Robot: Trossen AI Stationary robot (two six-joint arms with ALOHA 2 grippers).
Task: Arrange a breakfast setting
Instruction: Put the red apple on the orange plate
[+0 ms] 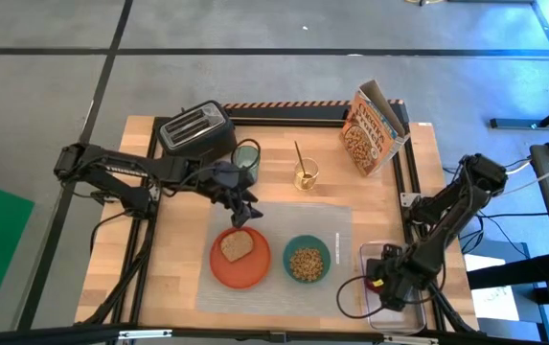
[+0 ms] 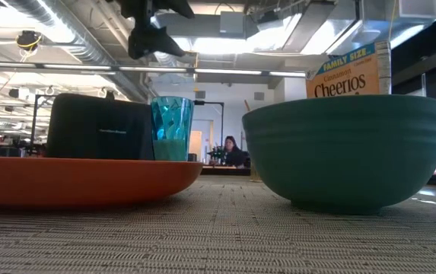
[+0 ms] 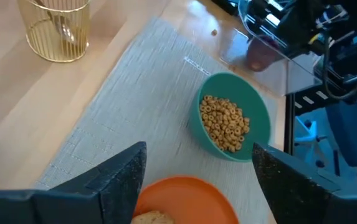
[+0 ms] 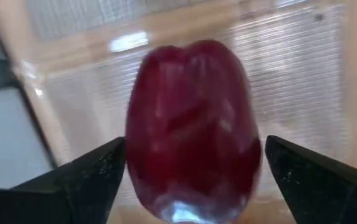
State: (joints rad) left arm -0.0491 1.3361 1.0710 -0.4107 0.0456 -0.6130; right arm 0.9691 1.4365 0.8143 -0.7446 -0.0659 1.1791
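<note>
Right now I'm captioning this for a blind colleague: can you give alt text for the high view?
A toast slice lies on an orange plate beside a teal bowl of cereal on a grey placemat. The open left gripper hovers above the plate; the right gripper reaches into a clear tub.

Toast slice (image 1: 238, 245) on orange plate (image 1: 222, 268) — teal bowl (image 1: 307, 260) beside.
</note>
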